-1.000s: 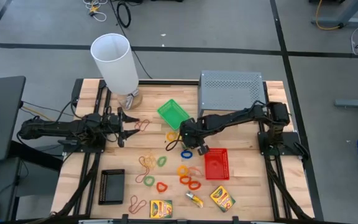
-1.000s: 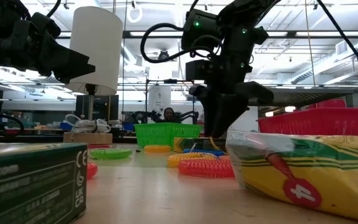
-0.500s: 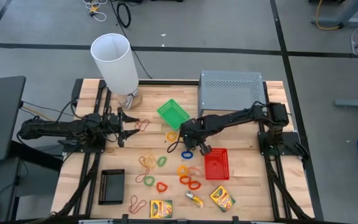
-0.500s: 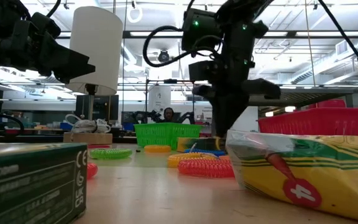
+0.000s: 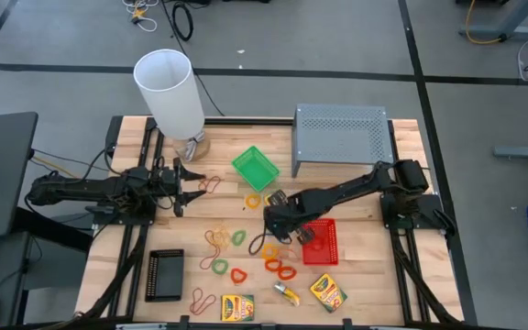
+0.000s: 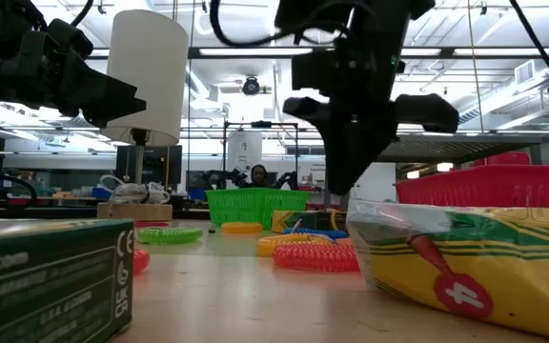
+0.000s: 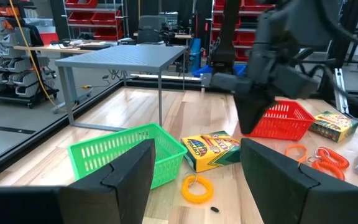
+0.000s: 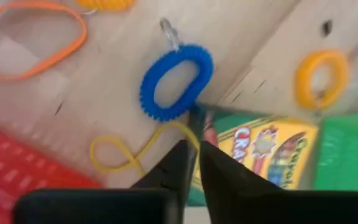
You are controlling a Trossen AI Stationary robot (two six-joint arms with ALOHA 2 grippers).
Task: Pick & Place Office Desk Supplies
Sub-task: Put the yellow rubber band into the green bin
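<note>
A workshop-like lab: red parts bins (image 7: 104, 12) on shelving, workbenches, concrete floor (image 5: 337, 37) with taped lines.

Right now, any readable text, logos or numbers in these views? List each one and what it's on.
"4": on the front crayon box, closest to the low camera.
"CRA", cut off after that, and "Crayola": on the second crayon box, in the right wrist view.
".com" and a "CE" mark: on the dark green box, low view; its finer print is unreadable.
Everything else: too small or blurred to read.
</note>
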